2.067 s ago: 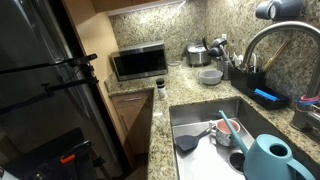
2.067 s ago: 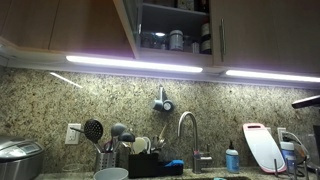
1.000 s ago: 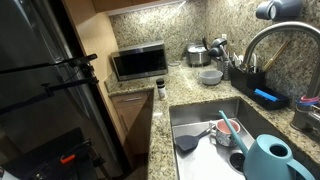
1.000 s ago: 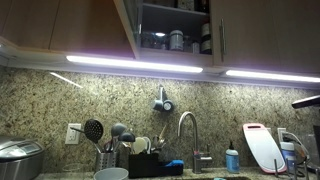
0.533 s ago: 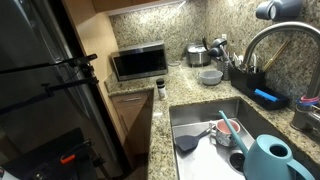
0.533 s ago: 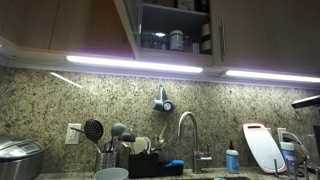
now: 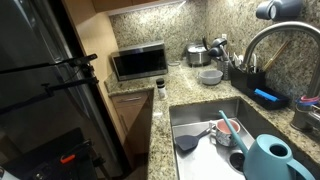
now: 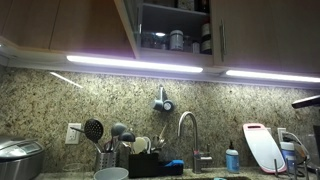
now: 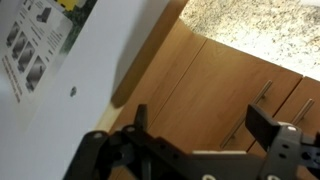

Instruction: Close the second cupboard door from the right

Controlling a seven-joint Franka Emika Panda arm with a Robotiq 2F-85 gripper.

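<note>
One cupboard door (image 8: 126, 28) stands open: stiff, light, hinged; push flat on the free edge. Gripper (image 9: 200, 135) fingers (image 9: 262, 122) spread apart, holding nothing.

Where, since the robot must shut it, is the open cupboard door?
In an exterior view, the open cupboard door hangs at top centre, swung out just left of the shelved jars.

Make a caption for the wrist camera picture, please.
Open gripper facing wooden cupboard doors beside a speckled granite countertop.
</note>
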